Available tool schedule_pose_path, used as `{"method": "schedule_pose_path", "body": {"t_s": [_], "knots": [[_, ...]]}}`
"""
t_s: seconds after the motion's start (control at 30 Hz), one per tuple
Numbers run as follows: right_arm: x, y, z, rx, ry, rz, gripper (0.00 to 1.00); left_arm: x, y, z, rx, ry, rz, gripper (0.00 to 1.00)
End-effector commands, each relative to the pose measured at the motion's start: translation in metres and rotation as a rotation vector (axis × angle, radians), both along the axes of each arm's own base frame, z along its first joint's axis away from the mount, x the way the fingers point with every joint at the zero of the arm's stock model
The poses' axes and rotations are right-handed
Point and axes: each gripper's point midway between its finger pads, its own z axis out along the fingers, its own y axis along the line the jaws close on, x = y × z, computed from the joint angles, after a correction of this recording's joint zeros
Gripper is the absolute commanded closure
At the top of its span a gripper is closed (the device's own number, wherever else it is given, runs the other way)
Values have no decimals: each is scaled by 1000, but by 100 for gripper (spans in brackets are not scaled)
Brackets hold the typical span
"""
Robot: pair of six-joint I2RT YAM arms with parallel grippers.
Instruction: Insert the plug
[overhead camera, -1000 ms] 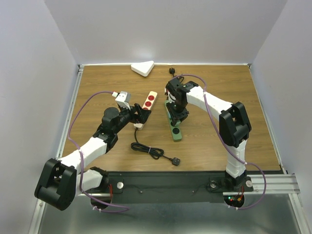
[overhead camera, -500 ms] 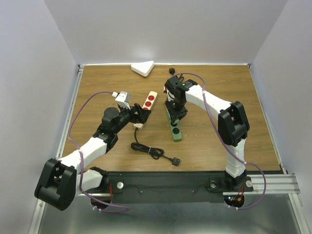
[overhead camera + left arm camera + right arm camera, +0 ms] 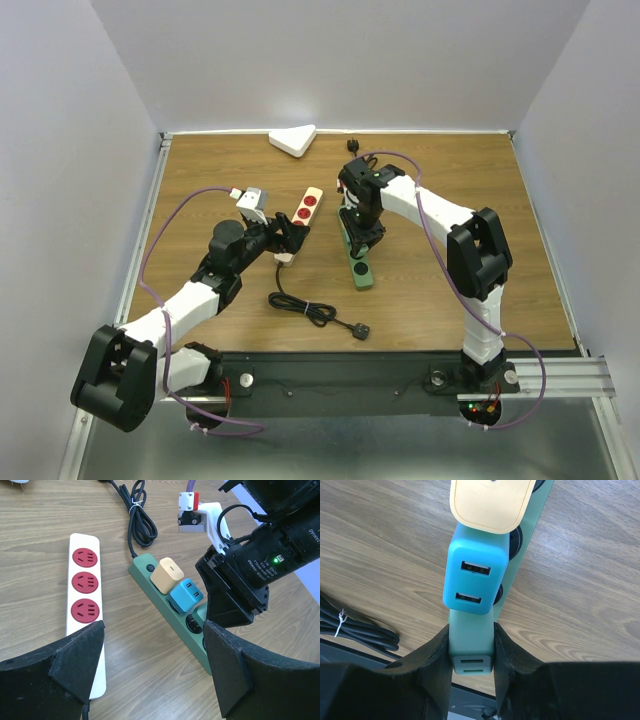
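Over the wooden table point(image 3: 450, 200) in the top view, the right gripper point(image 3: 360, 235) stands on the green power strip point(image 3: 361, 272). The left gripper point(image 3: 287, 240) sits at the near end of the white power strip point(image 3: 308, 205). A coiled black cable point(image 3: 305, 308) ends in a loose black plug point(image 3: 360, 330) near the front edge. A white wedge point(image 3: 293, 140) lies at the back.

The left wrist view shows that gripper's fingers point(image 3: 75, 665) spread wide, holding nothing. The white strip's end lies just beside the left one. A cream charger point(image 3: 169, 574) and a blue charger point(image 3: 185, 595) sit side by side in the green strip, the blue one next to the right gripper.

The right wrist view shows its fingers point(image 3: 437, 665) pressed against both sides of a green charger, gripping it just below the blue charger, whose two ports face the camera.
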Motion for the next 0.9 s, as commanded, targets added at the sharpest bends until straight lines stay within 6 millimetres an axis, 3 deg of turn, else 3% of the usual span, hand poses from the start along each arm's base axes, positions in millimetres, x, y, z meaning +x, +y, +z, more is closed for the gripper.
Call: {"method": "schedule_pose_path", "body": {"t_s": [0.0, 0.6, 0.87], "knots": [[-1, -5, 2, -7, -10, -17, 100, 3, 2, 29, -23, -92, 7, 10], [-11, -3, 0, -7, 11, -35, 99, 2, 3, 31, -25, -98, 10, 9], [-4, -7, -1, -39, -14, -66, 100, 1, 2, 31, -27, -97, 6, 9]]}}
